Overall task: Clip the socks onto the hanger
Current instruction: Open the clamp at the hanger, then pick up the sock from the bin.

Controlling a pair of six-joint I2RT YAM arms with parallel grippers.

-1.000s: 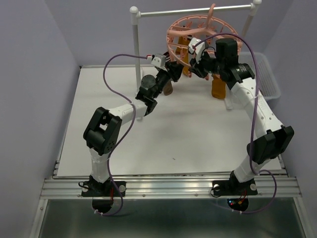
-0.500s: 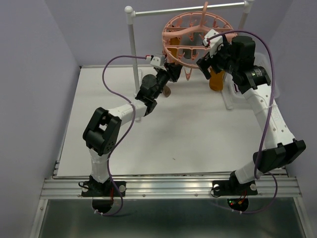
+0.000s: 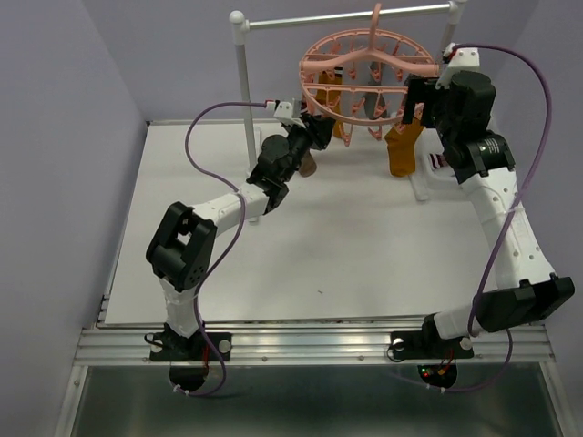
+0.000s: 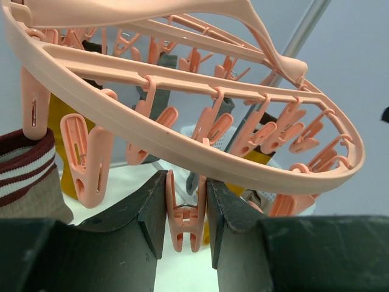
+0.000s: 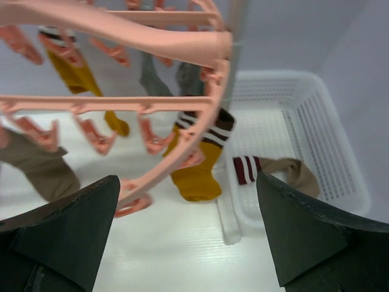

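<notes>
The salmon-pink hanger (image 3: 364, 64) hangs from the rail by its hook. My left gripper (image 3: 319, 132) is under its near-left rim, shut on one dangling clip (image 4: 185, 222), fingers (image 4: 149, 213) pressing both sides. A brown sock with a striped cuff (image 4: 27, 176) hangs just left of it. My right gripper (image 3: 414, 96) stands wide open beside the hanger's right rim (image 5: 152, 36), holding nothing. Clipped socks hang below the ring: two mustard ones (image 5: 197, 164), grey ones (image 5: 149, 76) and a brown one (image 5: 39, 164). Another brown sock (image 5: 285, 170) lies in the basket.
The white-posted rail stand (image 3: 244, 109) carries the hanger at the back of the white table (image 3: 301, 255). A white mesh basket (image 5: 328, 152) sits at the right, behind the right arm. Purple cables loop off both wrists.
My right gripper has opened wide and pulled back to the right, away from the ring. The hanger has swung back level. My left gripper still pinches its clip.
</notes>
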